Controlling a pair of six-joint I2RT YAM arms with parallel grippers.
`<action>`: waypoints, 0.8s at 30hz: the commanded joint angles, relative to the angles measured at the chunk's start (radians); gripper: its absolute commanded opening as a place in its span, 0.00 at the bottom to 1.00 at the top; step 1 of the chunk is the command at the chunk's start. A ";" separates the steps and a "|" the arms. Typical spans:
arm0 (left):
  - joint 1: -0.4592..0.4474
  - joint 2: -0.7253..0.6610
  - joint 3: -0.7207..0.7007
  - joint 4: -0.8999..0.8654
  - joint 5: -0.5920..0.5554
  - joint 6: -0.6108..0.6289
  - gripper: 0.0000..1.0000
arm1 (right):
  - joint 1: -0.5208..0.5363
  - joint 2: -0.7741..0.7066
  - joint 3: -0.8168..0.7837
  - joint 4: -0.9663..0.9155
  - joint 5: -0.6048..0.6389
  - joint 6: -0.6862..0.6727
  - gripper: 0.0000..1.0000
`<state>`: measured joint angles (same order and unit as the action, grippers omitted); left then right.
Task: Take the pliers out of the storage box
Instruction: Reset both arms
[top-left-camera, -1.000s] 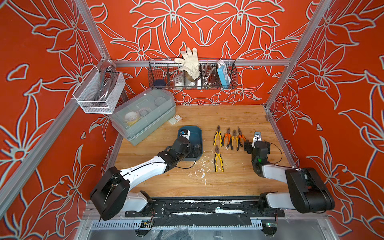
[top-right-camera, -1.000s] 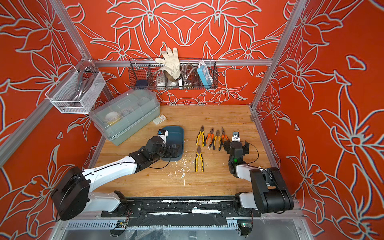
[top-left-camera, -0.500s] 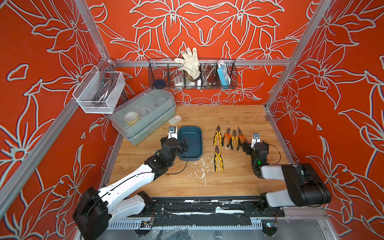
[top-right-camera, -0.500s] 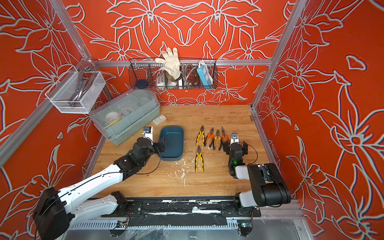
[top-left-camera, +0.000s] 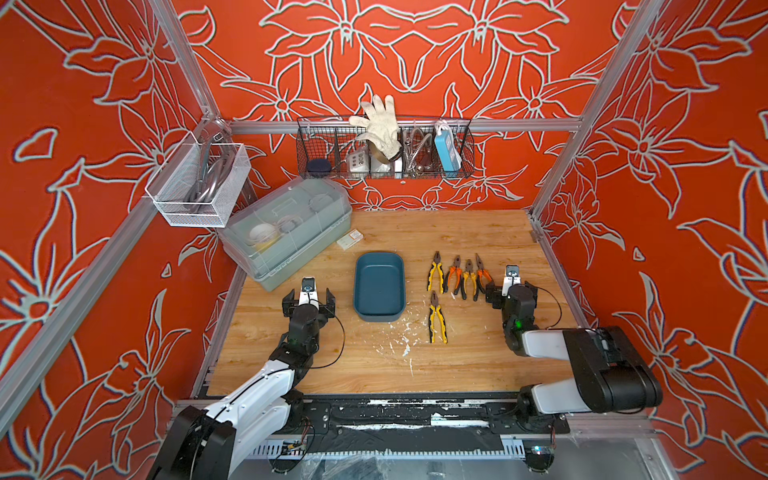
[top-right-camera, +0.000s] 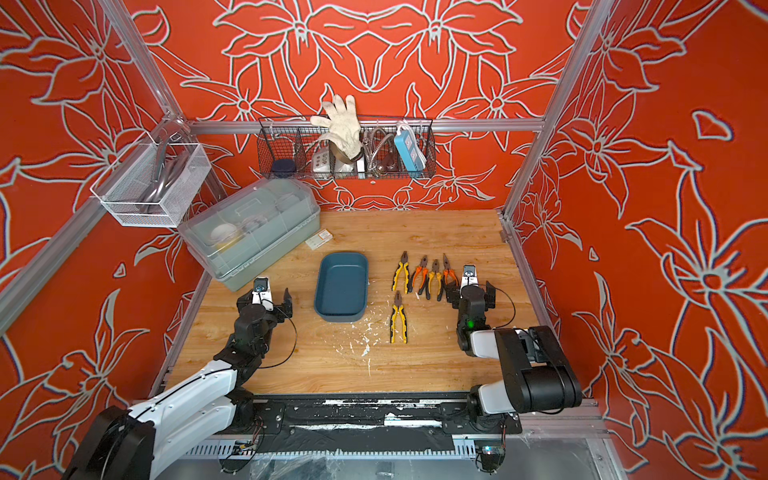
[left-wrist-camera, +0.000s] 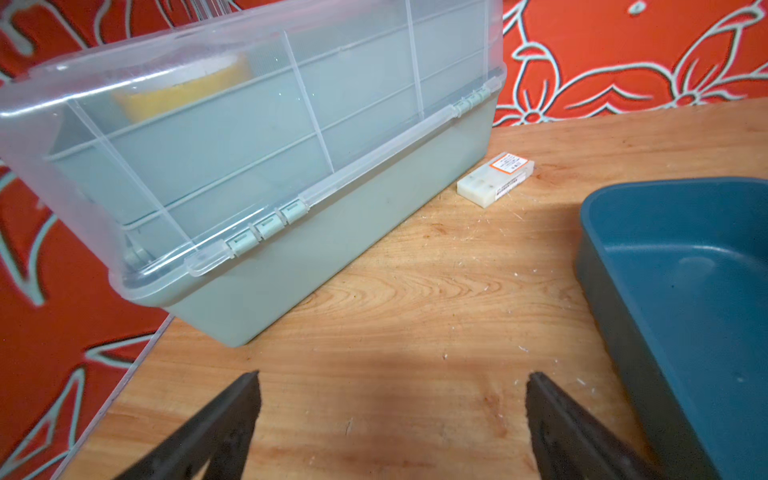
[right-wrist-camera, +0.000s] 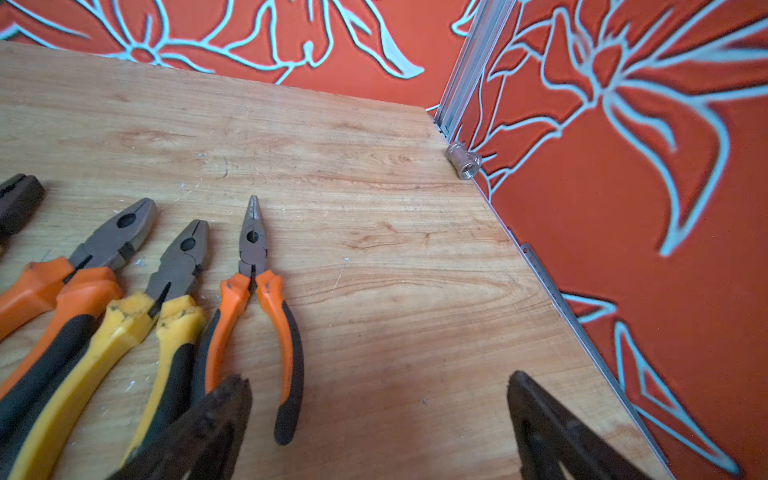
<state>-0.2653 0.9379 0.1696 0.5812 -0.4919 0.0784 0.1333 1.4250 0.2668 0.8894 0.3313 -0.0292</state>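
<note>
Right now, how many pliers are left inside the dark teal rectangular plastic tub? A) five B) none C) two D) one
B: the dark teal rectangular plastic tub shows only its bare floor. Four dark-jawed pliers lie in a row on the wooden tabletop beside it, and a yellow-handled fifth pair lies nearer the robot.

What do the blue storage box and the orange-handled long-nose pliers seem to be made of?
The storage box looks like moulded plastic, dark teal and semi-glossy: soft highlights lie on its floor and rounded rim. The long-nose pliers have dull grey jaws, probably steel, matte and unpolished; their handles look like orange plastic with black, perhaps rubbery, grips.
</note>
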 joint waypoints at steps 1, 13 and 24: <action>0.056 0.098 -0.011 0.150 0.047 -0.036 0.98 | -0.006 -0.008 0.023 -0.014 -0.012 0.008 1.00; 0.170 0.403 0.050 0.304 0.181 -0.071 0.98 | -0.005 -0.008 0.022 -0.016 -0.012 0.008 1.00; 0.235 0.482 0.120 0.255 0.300 -0.085 0.98 | -0.008 -0.007 0.022 -0.015 -0.016 0.009 1.00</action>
<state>-0.0372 1.4136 0.2852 0.8360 -0.2256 -0.0002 0.1326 1.4254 0.2680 0.8886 0.3309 -0.0288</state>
